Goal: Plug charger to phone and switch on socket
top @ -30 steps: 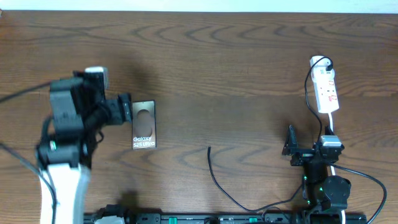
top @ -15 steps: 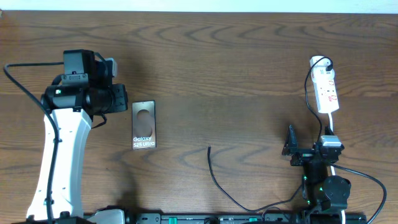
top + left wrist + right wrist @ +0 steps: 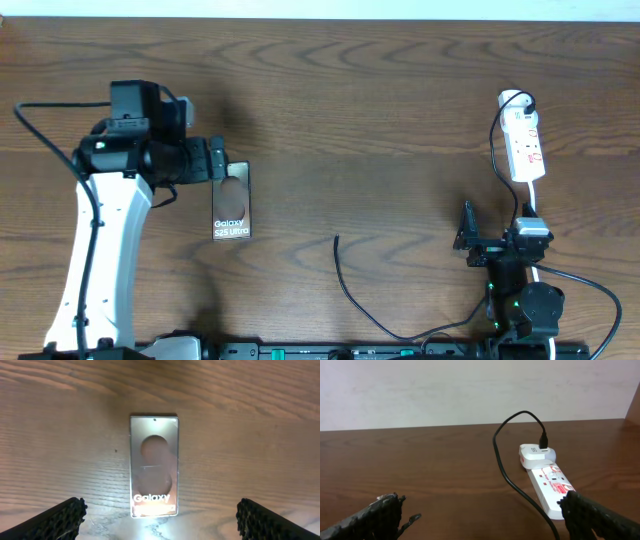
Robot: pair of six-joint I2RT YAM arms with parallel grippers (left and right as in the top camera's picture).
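- Two sets of jaws stand wide open and hold nothing: the left gripper (image 3: 160, 512) and the right gripper (image 3: 485, 515).
- The phone (image 3: 154, 465) lies flat on the table (image 3: 260, 435), centred between the left jaws and just ahead of them, lettered end nearest.
- The charger (image 3: 345, 280) plug tip lies loose, well apart from both jaws.
- The socket (image 3: 550, 485) sits ahead and to the right of the right jaws.
- Probable step: secure the phone. Align the jaws with its long edges, descend squarely, close gently, and leave the port end clear.

Dark brown wood-grain table (image 3: 380, 100); plain pale wall (image 3: 445, 390) behind; soft glare on tabletop.
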